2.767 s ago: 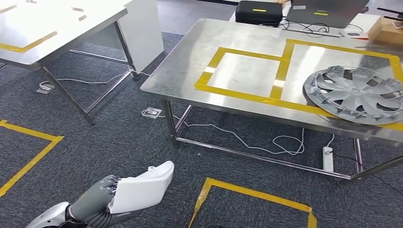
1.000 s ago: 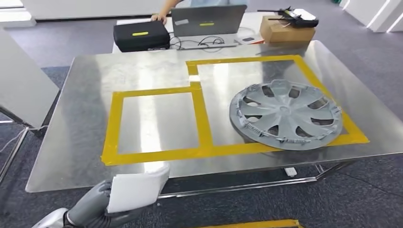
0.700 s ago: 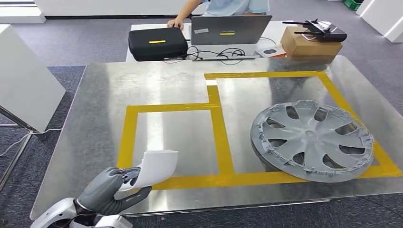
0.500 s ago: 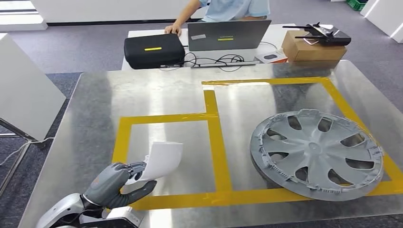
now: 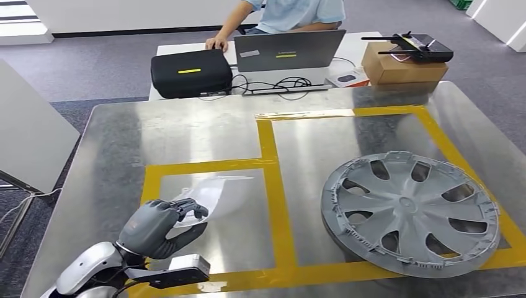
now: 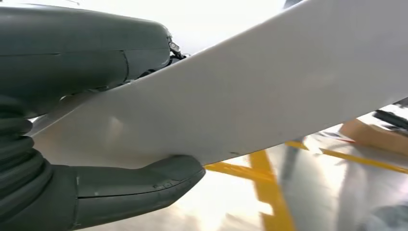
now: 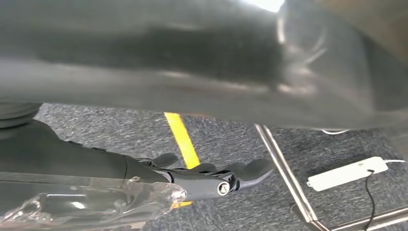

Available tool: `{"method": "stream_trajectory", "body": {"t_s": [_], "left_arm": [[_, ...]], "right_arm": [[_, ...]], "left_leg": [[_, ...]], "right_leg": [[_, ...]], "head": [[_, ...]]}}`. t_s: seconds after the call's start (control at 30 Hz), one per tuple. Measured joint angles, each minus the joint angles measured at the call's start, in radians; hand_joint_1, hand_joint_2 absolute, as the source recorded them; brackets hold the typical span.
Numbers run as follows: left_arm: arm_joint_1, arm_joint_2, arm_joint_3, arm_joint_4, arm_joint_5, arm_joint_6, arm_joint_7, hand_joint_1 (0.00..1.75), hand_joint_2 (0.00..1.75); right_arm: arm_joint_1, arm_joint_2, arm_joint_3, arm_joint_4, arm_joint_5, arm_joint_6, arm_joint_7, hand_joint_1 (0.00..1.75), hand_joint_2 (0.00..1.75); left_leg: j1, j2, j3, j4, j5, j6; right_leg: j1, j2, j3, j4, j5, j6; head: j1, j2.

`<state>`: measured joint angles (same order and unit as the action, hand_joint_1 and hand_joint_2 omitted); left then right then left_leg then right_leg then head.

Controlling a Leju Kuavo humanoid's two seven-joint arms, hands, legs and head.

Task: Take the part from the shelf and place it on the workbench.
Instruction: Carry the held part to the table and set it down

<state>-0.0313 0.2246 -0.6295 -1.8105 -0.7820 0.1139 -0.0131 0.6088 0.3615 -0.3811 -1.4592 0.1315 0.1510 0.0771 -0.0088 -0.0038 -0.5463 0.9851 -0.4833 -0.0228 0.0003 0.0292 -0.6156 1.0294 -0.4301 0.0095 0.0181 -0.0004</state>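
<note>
My left hand (image 5: 160,226) grips the white curved plastic part (image 5: 214,192) by its near end. The part reaches out over the left yellow-taped square (image 5: 211,214) of the steel workbench (image 5: 111,143). I cannot tell whether it touches the surface. In the left wrist view the part (image 6: 269,91) lies between the thumb (image 6: 139,187) and the fingers above it. A grey wheel cover (image 5: 409,211) lies in the right taped square. My right hand (image 7: 207,178) hangs below the bench edge over the carpet, fingers stretched out and holding nothing.
Behind the bench a person (image 5: 291,12) sits at a laptop (image 5: 288,51), with a black case (image 5: 191,72) and a cardboard box (image 5: 403,65) carrying a controller beside it. A white panel (image 5: 31,143) stands at the left. A power strip (image 7: 346,173) lies by a table leg (image 7: 284,168).
The camera has come up to the workbench, so the whole scene shifted. My left hand has carried the part forward from the bench's near edge to over the left taped square, and it now lies flatter.
</note>
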Motion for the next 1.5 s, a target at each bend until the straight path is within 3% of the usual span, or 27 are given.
{"method": "stream_trajectory", "body": {"t_s": [0.07,0.1,0.2,0.4,0.53,0.6,0.67,0.73,0.77,0.87,1.0,1.07,1.13,1.2,1.27,1.3,1.33,1.37,1.4,1.43,1.5], "left_arm": [[-0.021,-0.017,-0.011,0.020,-0.058,0.006,0.026,0.44,1.75],[-0.031,-0.026,-0.018,0.031,-0.084,0.006,0.037,0.00,1.31],[-0.054,-0.044,-0.035,0.057,-0.132,0.010,0.066,0.00,0.00],[-0.012,-0.044,-0.005,0.059,-0.010,0.168,-0.039,0.00,0.00],[0.034,-0.038,0.037,0.033,0.001,0.207,-0.067,0.00,0.00],[0.050,-0.037,0.056,0.017,0.007,0.213,-0.076,0.00,0.00],[0.067,-0.037,0.072,0.005,0.018,0.216,-0.091,0.00,0.00],[0.085,-0.037,0.085,-0.003,0.028,0.218,-0.107,0.00,0.00],[0.092,-0.036,0.090,-0.005,0.033,0.218,-0.114,0.00,0.00],[0.102,-0.036,0.101,-0.012,0.043,0.220,-0.127,0.00,0.00],[0.103,-0.036,0.103,-0.014,0.046,0.221,-0.130,0.00,0.00],[0.108,-0.036,0.113,-0.023,0.054,0.225,-0.137,0.00,0.00],[0.117,-0.036,0.124,-0.032,0.067,0.228,-0.146,0.00,0.00],[0.123,-0.036,0.127,-0.034,0.078,0.229,-0.152,0.00,0.00],[0.124,-0.036,0.130,-0.034,0.089,0.229,-0.159,0.00,0.00],[0.126,-0.036,0.132,-0.034,0.093,0.229,-0.160,0.00,0.00],[0.128,-0.036,0.134,-0.034,0.096,0.229,-0.161,0.00,0.00],[0.131,-0.036,0.136,-0.034,0.098,0.230,-0.162,0.00,0.00],[0.134,-0.036,0.140,-0.034,0.102,0.230,-0.161,0.00,0.00],[0.137,-0.036,0.144,-0.034,0.109,0.230,-0.160,0.00,0.00],[0.140,-0.039,0.155,-0.035,0.138,0.232,-0.147,0.00,0.00]], "right_arm": [[-0.001,0.000,0.000,0.001,0.014,0.006,-0.004,0.00,0.00],[-0.002,0.000,0.000,0.002,0.020,0.009,-0.008,0.00,0.00],[-0.003,0.000,0.000,0.004,0.025,0.004,-0.016,0.00,0.00],[0.024,0.000,0.031,-0.009,-0.029,-0.096,0.006,0.00,0.00],[0.041,0.000,0.055,-0.025,-0.033,-0.109,0.006,0.00,0.00],[0.045,0.000,0.060,-0.033,-0.026,-0.106,0.004,0.00,0.00],[0.047,0.000,0.064,-0.037,-0.020,-0.102,0.002,0.00,0.00],[0.048,0.000,0.067,-0.040,-0.017,-0.102,0.002,0.00,0.00],[0.050,0.000,0.069,-0.043,-0.017,-0.102,0.002,0.00,0.00],[0.056,0.000,0.072,-0.049,-0.015,-0.104,0.002,0.00,0.00],[0.057,0.000,0.073,-0.051,-0.013,-0.105,0.002,0.00,0.00],[0.062,0.000,0.077,-0.055,-0.010,-0.109,0.002,0.00,0.00],[0.067,0.000,0.081,-0.062,-0.007,-0.115,0.002,0.00,0.00],[0.068,0.000,0.083,-0.066,-0.007,-0.119,0.002,0.00,0.00],[0.069,0.000,0.084,-0.067,-0.007,-0.121,0.002,0.00,0.00],[0.069,0.000,0.085,-0.067,-0.007,-0.122,0.002,0.00,0.00],[0.069,0.000,0.086,-0.067,-0.007,-0.123,0.002,0.00,0.00],[0.069,0.000,0.087,-0.067,-0.008,-0.124,0.003,0.00,0.00],[0.069,0.000,0.088,-0.067,-0.008,-0.125,0.003,0.00,0.00],[0.069,0.000,0.090,-0.068,-0.009,-0.127,0.004,0.00,0.00],[0.071,0.000,0.094,-0.070,-0.013,-0.132,0.008,0.00,0.00]], "left_leg": [[0.000,-0.001,0.000,-0.006,0.019,-0.001],[0.000,-0.001,0.001,-0.007,0.022,-0.001],[-0.003,-0.001,0.001,-0.005,0.026,0.008],[-0.009,-0.001,0.002,-0.002,0.021,0.023],[-0.008,-0.001,0.007,-0.013,0.034,0.038],[0.001,-0.002,0.010,-0.025,0.046,0.044],[0.006,-0.005,0.004,-0.027,0.051,0.044],[0.009,-0.011,-0.002,-0.026,0.055,0.038],[0.012,-0.018,-0.006,-0.025,0.059,0.033],[0.023,-0.037,-0.013,-0.022,0.066,0.020],[0.027,-0.045,-0.017,-0.019,0.068,0.014],[0.027,-0.069,-0.030,-0.013,0.081,-0.006],[0.027,-0.072,-0.052,0.006,0.074,-0.025],[0.026,-0.034,-0.088,0.089,-0.002,-0.030],[0.025,-0.011,-0.131,0.224,-0.091,-0.032],[0.025,-0.009,-0.140,0.273,-0.109,-0.031],[0.025,-0.008,-0.132,0.292,-0.104,-0.029],[0.024,-0.005,-0.105,0.274,-0.082,-0.025],[0.021,0.005,-0.060,0.220,-0.055,-0.019],[0.016,0.029,-0.003,0.146,-0.036,-0.011],[0.003,0.080,0.089,0.012,-0.031,0.002]], "right_leg": [[0.001,-0.003,-0.004,-0.002,-0.010,-0.004],[0.000,-0.003,-0.002,-0.005,-0.010,-0.004],[-0.003,-0.002,0.009,-0.013,0.005,0.010],[-0.011,-0.001,0.016,-0.017,0.011,0.029],[-0.013,-0.004,0.017,-0.018,0.010,0.042],[-0.012,-0.012,-0.002,0.034,-0.037,0.048],[-0.013,-0.019,-0.048,0.162,-0.118,0.054],[-0.016,-0.021,-0.076,0.262,-0.160,0.060],[-0.017,-0.021,-0.063,0.257,-0.153,0.063],[-0.023,-0.016,0.033,0.117,-0.088,0.070],[-0.029,0.001,0.081,0.039,-0.072,0.076],[-0.030,0.025,0.107,-0.006,-0.071,0.063],[-0.027,0.019,0.096,-0.009,-0.068,0.030],[-0.023,-0.012,0.074,-0.009,-0.056,0.009],[-0.016,-0.040,0.055,-0.009,-0.041,-0.001],[-0.012,-0.054,0.046,-0.008,-0.033,-0.002],[-0.008,-0.068,0.037,-0.008,-0.024,-0.003],[-0.005,-0.081,0.027,-0.007,-0.015,-0.003],[-0.001,-0.093,0.018,-0.007,-0.008,-0.003],[0.001,-0.104,0.013,-0.007,-0.002,-0.001],[0.004,-0.125,0.008,-0.005,0.010,0.007]], "head": [[0.001,0.000],[0.001,0.000],[0.001,0.000],[0.000,0.000],[0.000,0.000],[0.002,0.000],[0.005,0.000],[0.006,0.000],[0.006,0.000],[0.006,0.000],[0.006,0.000],[0.008,0.000],[0.007,0.000],[0.003,0.000],[0.001,0.000],[0.001,0.000],[0.001,0.000],[0.001,0.000],[0.001,0.000],[0.001,0.000],[0.002,0.000]]}}
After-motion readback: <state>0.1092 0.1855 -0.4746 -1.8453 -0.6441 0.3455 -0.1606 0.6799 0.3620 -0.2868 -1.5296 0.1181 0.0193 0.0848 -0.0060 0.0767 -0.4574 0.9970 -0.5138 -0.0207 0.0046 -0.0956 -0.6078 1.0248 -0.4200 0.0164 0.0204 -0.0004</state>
